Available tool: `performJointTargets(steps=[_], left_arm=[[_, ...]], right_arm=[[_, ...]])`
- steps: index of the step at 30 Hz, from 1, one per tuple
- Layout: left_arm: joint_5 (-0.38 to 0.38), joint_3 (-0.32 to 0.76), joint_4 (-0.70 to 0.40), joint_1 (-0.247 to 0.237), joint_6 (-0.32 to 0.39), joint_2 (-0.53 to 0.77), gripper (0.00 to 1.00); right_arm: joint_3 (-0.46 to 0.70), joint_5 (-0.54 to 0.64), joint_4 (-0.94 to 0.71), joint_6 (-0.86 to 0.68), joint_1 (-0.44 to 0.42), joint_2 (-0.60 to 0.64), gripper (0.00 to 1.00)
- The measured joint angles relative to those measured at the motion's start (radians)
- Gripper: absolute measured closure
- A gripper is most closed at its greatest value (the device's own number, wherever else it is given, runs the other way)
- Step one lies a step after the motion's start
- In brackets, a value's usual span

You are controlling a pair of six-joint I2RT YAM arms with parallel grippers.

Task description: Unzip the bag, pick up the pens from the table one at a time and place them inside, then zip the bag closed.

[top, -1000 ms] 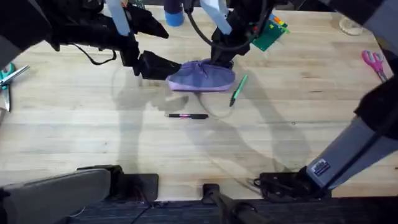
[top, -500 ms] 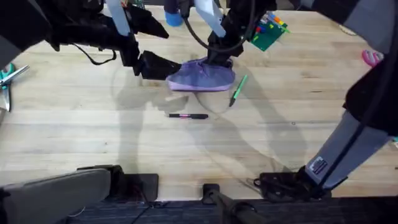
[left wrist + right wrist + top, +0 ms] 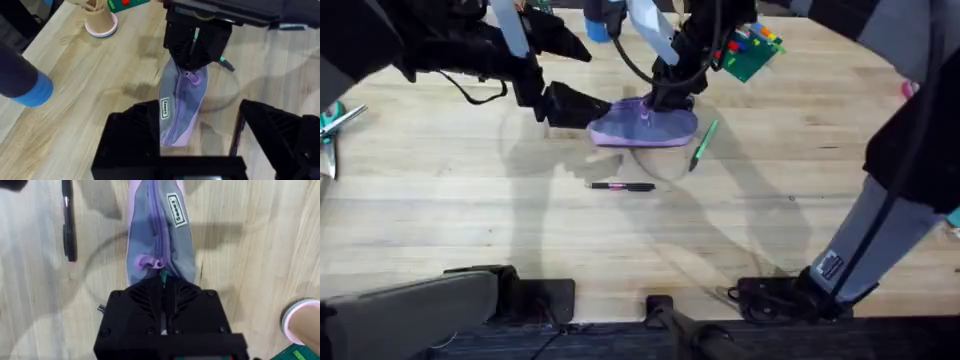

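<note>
1. Right hand (image 3: 162, 286): fingers pinched shut at the zipper pull (image 3: 148, 261), at the bag's (image 3: 645, 125) right end; whether they hold the tab itself cannot be told.
2. Left hand (image 3: 192, 142): open above the bag's opposite end, not holding it.
3. Bag: lies flat on the tabletop (image 3: 470, 220), long axis running between the two hands, zipper uppermost; the pull's travel is judged to run toward the left hand.
4. Black pen (image 3: 620, 186) and green pen (image 3: 703, 143): loose on the tabletop near the bag.
</note>
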Motion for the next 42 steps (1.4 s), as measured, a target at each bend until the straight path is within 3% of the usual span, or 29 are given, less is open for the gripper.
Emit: performJointTargets(steps=[3,4,8,9,10,26,33,37,38,42], left_arm=[[0.000,0.000,0.000,0.000,0.000,0.000,0.008],[0.000,0.000,0.000,0.000,0.000,0.000,0.008],[0.000,0.000,0.000,0.000,0.000,0.000,0.008],[0.000,0.000,0.000,0.000,0.000,0.000,0.008],[0.000,0.000,0.000,0.000,0.000,0.000,0.008],[0.000,0.000,0.000,0.000,0.000,0.000,0.008],[0.000,0.000,0.000,0.000,0.000,0.000,0.008],[0.000,0.000,0.000,0.000,0.000,0.000,0.008],[0.000,0.000,0.000,0.000,0.000,0.000,0.008],[0.000,0.000,0.000,0.000,0.000,0.000,0.008]], right_arm=[[0.000,0.001,-0.001,0.001,0.003,0.000,0.817],[0.000,0.003,-0.001,0.001,0.005,0.000,0.716],[0.000,0.004,-0.002,0.000,0.013,0.000,0.152],[0.000,0.004,-0.003,-0.002,0.015,0.000,0.044],[0.000,0.004,-0.007,-0.003,0.017,0.000,0.016],[0.000,0.003,-0.014,0.001,0.018,0.000,0.006],[0.000,0.003,-0.020,0.095,0.018,-0.016,0.005],[0.000,-0.001,-0.038,0.167,0.018,-0.095,0.005],[0.000,-0.002,-0.068,0.194,0.018,-0.191,0.005],[0.002,-0.007,-0.154,0.212,0.018,-0.293,0.006]])
